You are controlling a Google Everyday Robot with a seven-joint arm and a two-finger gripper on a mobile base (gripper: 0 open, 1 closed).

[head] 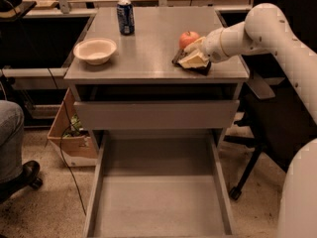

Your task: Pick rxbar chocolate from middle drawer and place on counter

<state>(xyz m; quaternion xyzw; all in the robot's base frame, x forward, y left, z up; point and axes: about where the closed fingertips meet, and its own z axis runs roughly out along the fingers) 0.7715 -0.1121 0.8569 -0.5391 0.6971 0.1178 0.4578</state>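
Note:
My gripper is over the right front part of the grey counter. It is letting go of the rxbar chocolate, a flat black bar whose ends stick out from under the cream fingers. The bar lies low on the counter top or just above it; I cannot tell if it touches. The middle drawer is pulled far out below, and its flat floor is bare.
A red apple sits right behind the gripper. A blue soda can stands at the back of the counter and a white bowl at its left. A shorter drawer is partly open. A cardboard box is at lower left and a black chair at right.

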